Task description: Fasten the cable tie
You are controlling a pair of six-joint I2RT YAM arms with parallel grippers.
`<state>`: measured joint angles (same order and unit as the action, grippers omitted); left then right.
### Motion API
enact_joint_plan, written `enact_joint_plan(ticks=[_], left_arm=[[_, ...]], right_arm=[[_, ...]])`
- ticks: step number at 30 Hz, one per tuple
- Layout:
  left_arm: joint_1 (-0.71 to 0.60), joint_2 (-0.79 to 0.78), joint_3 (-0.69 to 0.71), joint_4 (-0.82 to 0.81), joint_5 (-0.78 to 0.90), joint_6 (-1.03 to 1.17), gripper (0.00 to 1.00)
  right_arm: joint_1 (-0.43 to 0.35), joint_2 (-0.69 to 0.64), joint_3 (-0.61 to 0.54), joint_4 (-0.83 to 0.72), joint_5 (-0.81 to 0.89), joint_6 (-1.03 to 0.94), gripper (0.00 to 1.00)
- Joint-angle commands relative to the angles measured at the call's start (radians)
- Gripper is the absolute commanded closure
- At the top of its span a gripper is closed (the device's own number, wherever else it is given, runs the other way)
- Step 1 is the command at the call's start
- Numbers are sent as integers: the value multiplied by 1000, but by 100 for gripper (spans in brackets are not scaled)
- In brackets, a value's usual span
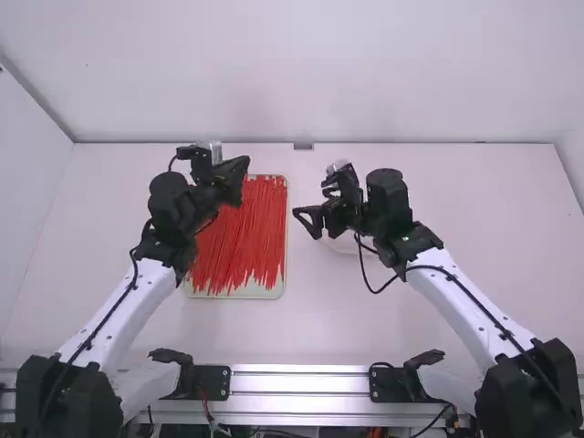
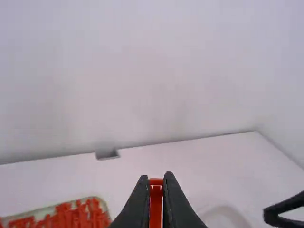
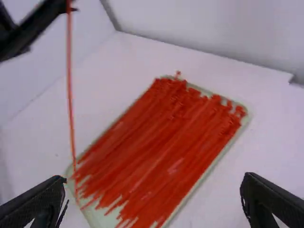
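My left gripper (image 1: 239,170) hangs above the far end of a pale tray (image 1: 281,235) heaped with red cable ties (image 1: 242,237). Its fingers (image 2: 142,199) are shut on one red cable tie (image 2: 156,186). In the right wrist view that tie (image 3: 70,95) dangles straight down from the left gripper (image 3: 33,23) to the tray's pile (image 3: 161,147). My right gripper (image 1: 307,222) hovers just right of the tray, facing it. It is wide open (image 3: 153,179) and holds nothing.
A low white round dish (image 1: 342,243) lies on the table under the right gripper, faintly seen in the left wrist view too (image 2: 223,213). A small grey notch (image 1: 303,144) marks the table's far edge. White walls close in the back and sides.
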<state>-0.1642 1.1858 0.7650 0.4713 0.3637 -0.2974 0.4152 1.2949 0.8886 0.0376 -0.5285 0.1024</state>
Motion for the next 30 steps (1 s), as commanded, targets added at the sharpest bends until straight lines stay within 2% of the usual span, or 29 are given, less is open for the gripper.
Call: enact_joint_plan(ticks=[1,6,12,20,23,27,29,30], left_arm=[[-54,14,-7,43,25,-28,98],[-116,23,-7,87,-24,-106,98],[-124,23,-5,125,3,-183,98],[-124,23,-5,159,28,-311,98],[-124,23,-5,196,89,-294,98],[-139,23,-6,222,145,-233,98],[-145,23,-6,226,153,-229,98],[-143,23,-6,226,152,-229,98]], right_arm=[[5,6,2,32,-55,34,2],[6,6,2,104,-84,58,2],[61,6,2,139,-62,51,2],[144,6,2,151,71,50,2],[166,6,2,165,93,50,0],[183,6,2,172,119,51,7],[179,6,2,173,115,50,16],[176,6,2,172,110,51,24]])
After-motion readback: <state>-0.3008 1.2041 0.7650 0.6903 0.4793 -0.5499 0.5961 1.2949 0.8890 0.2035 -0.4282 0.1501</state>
